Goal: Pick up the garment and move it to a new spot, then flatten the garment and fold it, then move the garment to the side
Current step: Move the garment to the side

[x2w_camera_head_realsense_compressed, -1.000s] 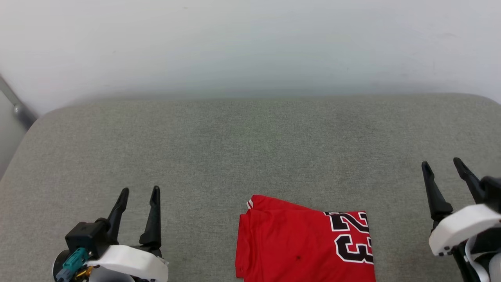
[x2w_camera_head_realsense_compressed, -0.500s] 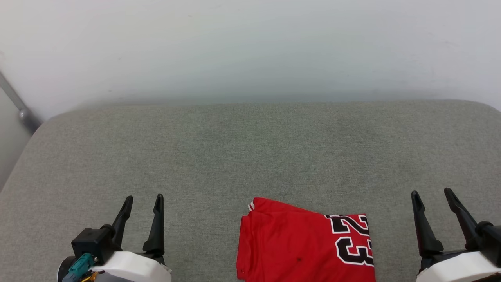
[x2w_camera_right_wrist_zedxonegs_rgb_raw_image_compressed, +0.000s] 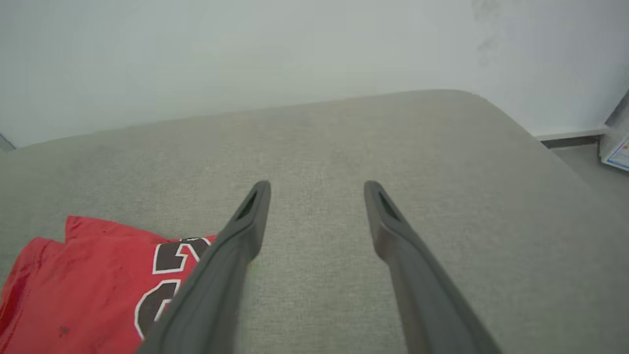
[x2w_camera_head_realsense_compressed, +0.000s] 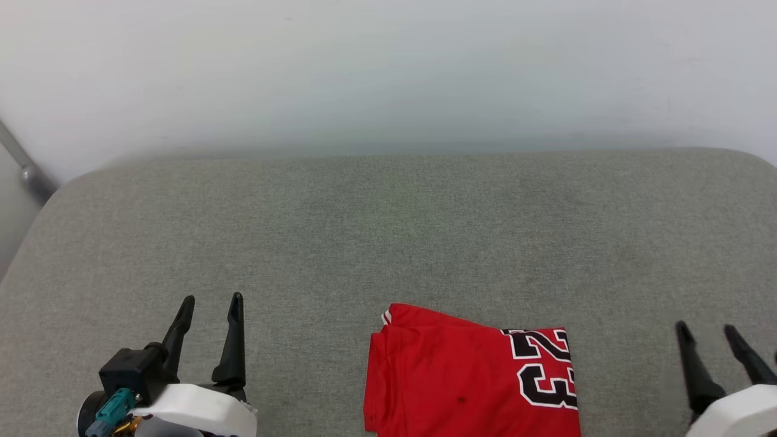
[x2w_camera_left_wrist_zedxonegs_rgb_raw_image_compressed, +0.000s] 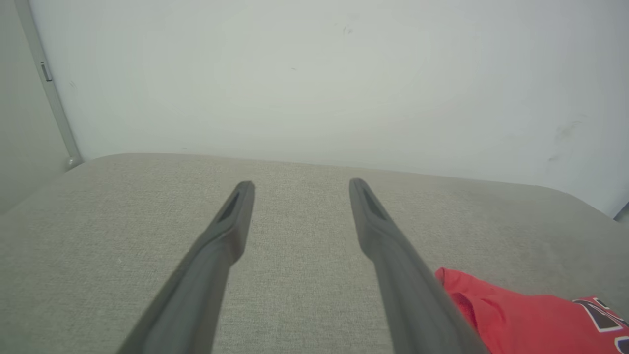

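The garment [x2w_camera_head_realsense_compressed: 467,382] lies folded into a flat red rectangle near the front edge of the grey cushion, black "23" with white outline facing up on its right part. It also shows at the lower right of the left wrist view [x2w_camera_left_wrist_zedxonegs_rgb_raw_image_compressed: 521,314] and the lower left of the right wrist view [x2w_camera_right_wrist_zedxonegs_rgb_raw_image_compressed: 83,290]. My left gripper [x2w_camera_head_realsense_compressed: 209,300] hovers open to the left of the garment, well apart from it. My right gripper [x2w_camera_head_realsense_compressed: 707,329] stands open to the right of it, nothing between its fingers. The same open fingers show in each wrist view [x2w_camera_left_wrist_zedxonegs_rgb_raw_image_compressed: 300,184] [x2w_camera_right_wrist_zedxonegs_rgb_raw_image_compressed: 317,184].
The grey fabric cushion [x2w_camera_head_realsense_compressed: 388,230] stretches wide, with a white wall [x2w_camera_head_realsense_compressed: 388,67] right behind it. A grey metal bar [x2w_camera_head_realsense_compressed: 27,170] runs down at the far left. Past the cushion's right edge lies floor with a printed sheet [x2w_camera_right_wrist_zedxonegs_rgb_raw_image_compressed: 616,152].
The right gripper has dropped lower and further right in the head view, away from the garment. The head camera shifted slightly. The left gripper and the garment stay put.
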Controlling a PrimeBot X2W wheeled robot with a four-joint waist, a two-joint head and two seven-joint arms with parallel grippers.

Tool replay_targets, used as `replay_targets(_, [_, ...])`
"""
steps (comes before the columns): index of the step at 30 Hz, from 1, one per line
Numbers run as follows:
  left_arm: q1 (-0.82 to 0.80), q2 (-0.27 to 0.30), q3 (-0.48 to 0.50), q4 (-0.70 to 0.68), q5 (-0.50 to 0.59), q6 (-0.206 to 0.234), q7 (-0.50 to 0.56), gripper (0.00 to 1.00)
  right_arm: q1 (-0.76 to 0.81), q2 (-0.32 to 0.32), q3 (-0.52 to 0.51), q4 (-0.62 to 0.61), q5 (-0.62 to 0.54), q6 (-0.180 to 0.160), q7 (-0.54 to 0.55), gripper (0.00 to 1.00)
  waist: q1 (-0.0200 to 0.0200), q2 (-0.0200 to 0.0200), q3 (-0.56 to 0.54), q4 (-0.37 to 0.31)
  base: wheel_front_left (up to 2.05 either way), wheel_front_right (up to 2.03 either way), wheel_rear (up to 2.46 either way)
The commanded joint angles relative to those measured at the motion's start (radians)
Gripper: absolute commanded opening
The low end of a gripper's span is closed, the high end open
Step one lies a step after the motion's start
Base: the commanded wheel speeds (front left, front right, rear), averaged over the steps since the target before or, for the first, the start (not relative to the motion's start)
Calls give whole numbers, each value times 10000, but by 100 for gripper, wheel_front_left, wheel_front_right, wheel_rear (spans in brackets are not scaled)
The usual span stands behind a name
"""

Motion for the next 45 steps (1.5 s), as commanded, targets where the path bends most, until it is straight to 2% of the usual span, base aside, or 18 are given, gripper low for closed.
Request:
replay_targets(1, [-100,49,70,-74,69,59,-59,100,-206,-149,-410,226,237,-9,466,100,1,0,67,-31,0,0,0])
replay_targets(5, [-245,73,246,-293,166,113,-114,100,-605,-545,-1633,1084,1039,-9,2345,100,1,0,351,77,0,0,0])
replay_targets(10, [-443,-21,452,-461,266,98,-147,100,-1160,-1139,-2298,2252,2230,-7,5146,100,1,0,711,301,0,0,0])
replay_targets(14, [-623,-45,514,-519,400,-22,-173,100,-1810,-740,-2534,2918,3186,-7,7293,100,1,0,966,538,0,0,0])
replay_targets(16, [-754,-91,506,-517,460,-44,-176,100,-2138,-307,-2460,3017,3797,-4,8089,100,1,0,1109,698,0,0,0])
replay_targets(21, [-1062,-278,458,-494,586,-166,-188,100,-2523,214,-1923,3217,5137,-7,9121,100,1,0,1497,1073,0,0,0])
replay_targets(25, [-1223,-371,423,-386,643,-269,-193,100,-2748,288,-1317,3705,5855,-7,8928,100,1,0,1735,1278,0,0,0])
replay_targets(27, [-1288,-420,403,-337,673,-312,-195,100,-2758,303,-988,4090,5772,-9,8707,100,1,0,1813,1341,0,0,0])
replay_targets(28, [-1304,-431,400,-296,685,-327,-196,100,-2776,308,-845,4314,5799,-15,8647,50,1,0,1822,1366,0,0,0])
replay_targets(29, [-1316,-440,400,-263,693,-349,-196,100,-2799,330,-750,4497,5920,-13,8547,28,1,0,1822,1385,0,0,0])
replay_targets(30, [-1332,-461,396,-235,687,-372,-196,100,-2832,354,-617,4641,5957,-13,8515,0,1,0,1818,1400,0,0,0])
replay_targets(37, [-1149,-485,382,-64,706,-396,-199,100,-3065,117,82,4562,6162,-10,8078,0,1,0,1547,1238,0,0,0])
replay_targets(41, [-1015,-443,349,-28,688,-421,-194,100,-3110,-688,1136,3958,5451,-7,7571,0,1,0,1219,928,0,0,0])
replay_targets(45, [-828,-352,370,-94,676,-342,-152,100,-3230,-1428,2173,3588,4444,-7,7021,0,1,0,886,328,0,0,0])
